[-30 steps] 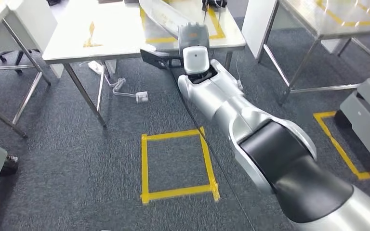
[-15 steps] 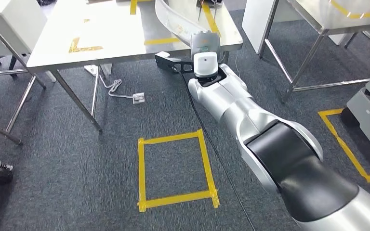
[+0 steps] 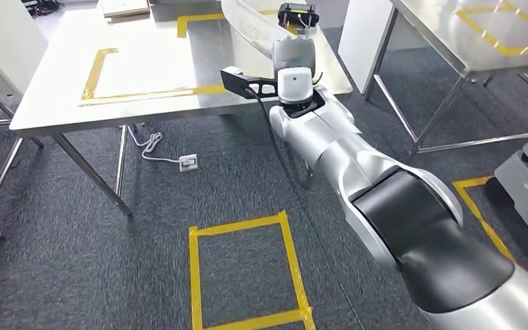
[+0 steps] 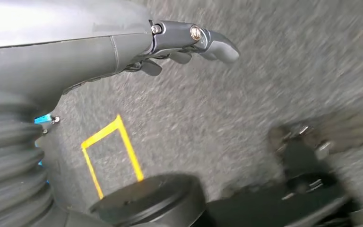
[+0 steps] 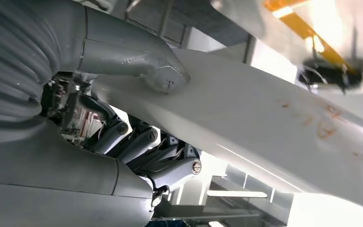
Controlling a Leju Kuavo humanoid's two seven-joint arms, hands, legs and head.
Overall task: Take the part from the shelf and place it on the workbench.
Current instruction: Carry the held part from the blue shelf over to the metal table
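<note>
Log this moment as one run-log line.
right hand: grips part | part: over workbench, unreleased | left hand: hangs above floor, holds nothing

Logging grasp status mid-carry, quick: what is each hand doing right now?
Left hand: holds nothing, fingers loosely apart, hanging over the floor.
Right hand: grips the long white part, thumb on top, fingers beneath.

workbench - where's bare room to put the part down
Free: the steel workbench inside the yellow tape outline, left of the white part held by the right hand. Crowded: the far edge, by the black device and flat board.

Right hand (image 5: 137, 118) clamped, left hand (image 4: 189, 42) slack
</note>
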